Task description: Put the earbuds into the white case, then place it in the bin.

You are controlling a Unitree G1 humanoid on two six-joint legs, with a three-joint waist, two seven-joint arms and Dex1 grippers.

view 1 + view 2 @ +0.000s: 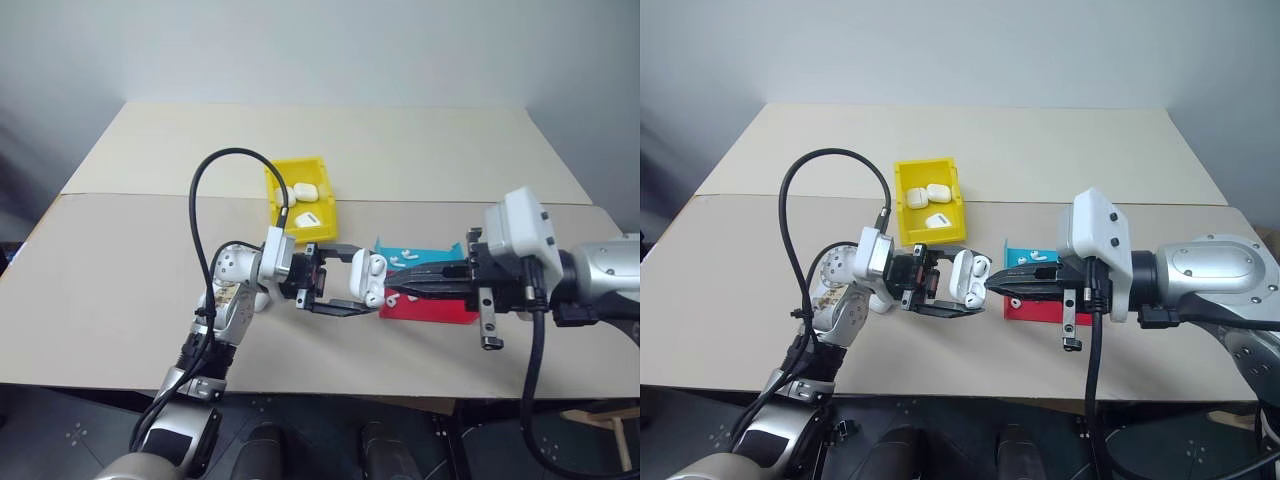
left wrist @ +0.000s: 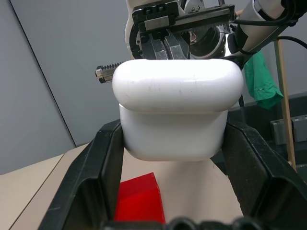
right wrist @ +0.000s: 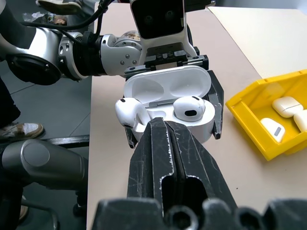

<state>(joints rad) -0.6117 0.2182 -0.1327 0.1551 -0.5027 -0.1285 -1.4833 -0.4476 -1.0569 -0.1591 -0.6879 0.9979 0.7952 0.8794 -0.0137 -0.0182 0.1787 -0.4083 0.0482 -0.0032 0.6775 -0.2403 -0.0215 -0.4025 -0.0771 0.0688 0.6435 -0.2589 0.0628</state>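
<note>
Now, case: white case lid-up, clamped in left end effector above the counter.
Earbuds: one seated, one proud.
Right end effector: fingers together; tips at the case's front edge, between the buds.

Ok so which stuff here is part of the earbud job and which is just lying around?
Part of the job:
- open white case in left pincer
- earbuds in it
- right pincer
- yellow bin

Lying about:
- red tray
- blue tray
- closed cases in bin

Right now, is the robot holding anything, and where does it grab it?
Yes. The left gripper clamps the open case by the two sides of its body. The right gripper, shut, holds nothing.
</note>
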